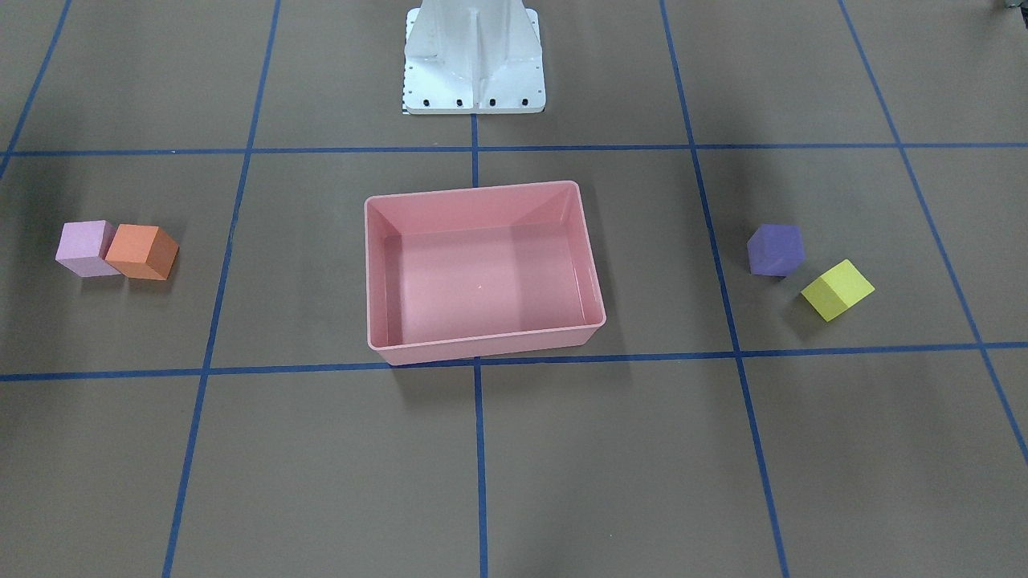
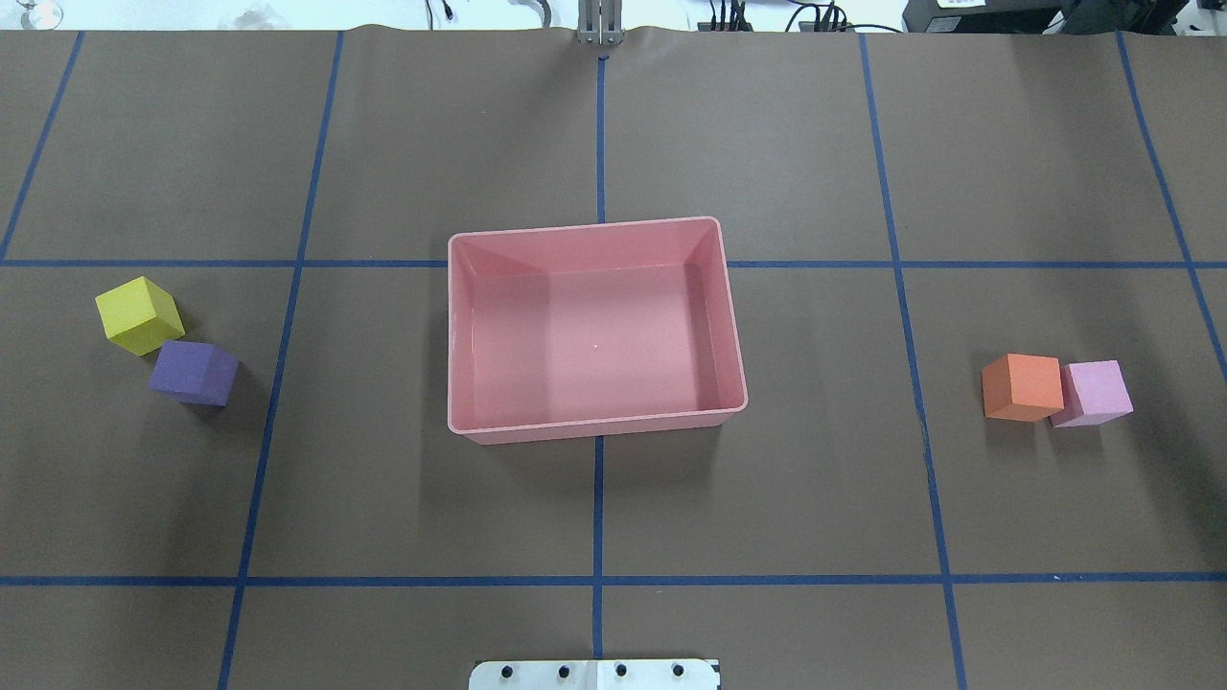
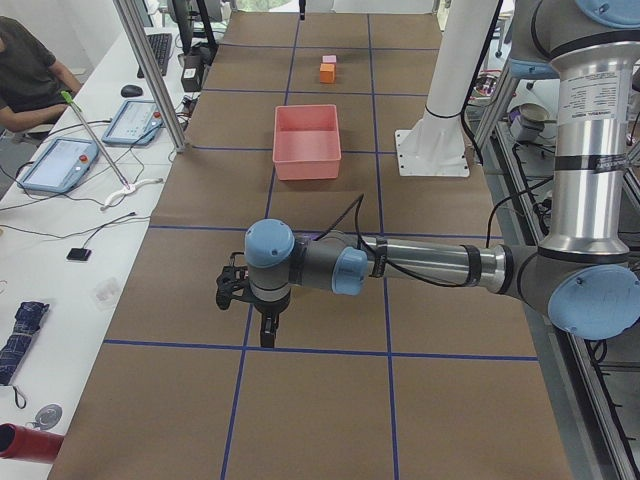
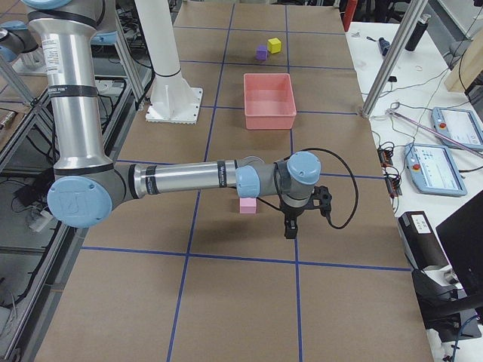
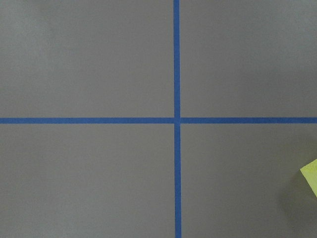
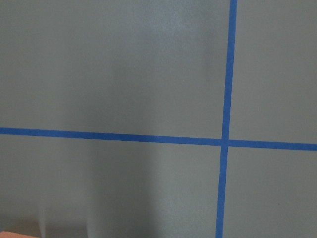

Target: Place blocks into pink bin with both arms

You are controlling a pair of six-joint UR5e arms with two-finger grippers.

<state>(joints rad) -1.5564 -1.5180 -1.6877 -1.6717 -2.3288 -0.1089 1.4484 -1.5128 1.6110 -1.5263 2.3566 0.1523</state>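
Yellow block (image 2: 139, 314) just beside purple block (image 2: 194, 373) on my desk (image 2: 383, 479) left; pink bin (image 2: 594, 431) centre; orange block (image 2: 1023, 386) against light pink block (image 2: 1093, 392) right. My left jaws and right jaws: cannot tell if clenched or released.

my left arm (image 3: 430, 265) reaches out level, left gripper (image 3: 267, 335) pointing down; my right arm (image 4: 189, 177) and right gripper (image 4: 290, 230) likewise. jaw state unclear.

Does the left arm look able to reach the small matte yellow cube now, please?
Probably yes: the yellow cube lies uncovered, its corner in the left wrist view; a matte purple cube sits close beside.
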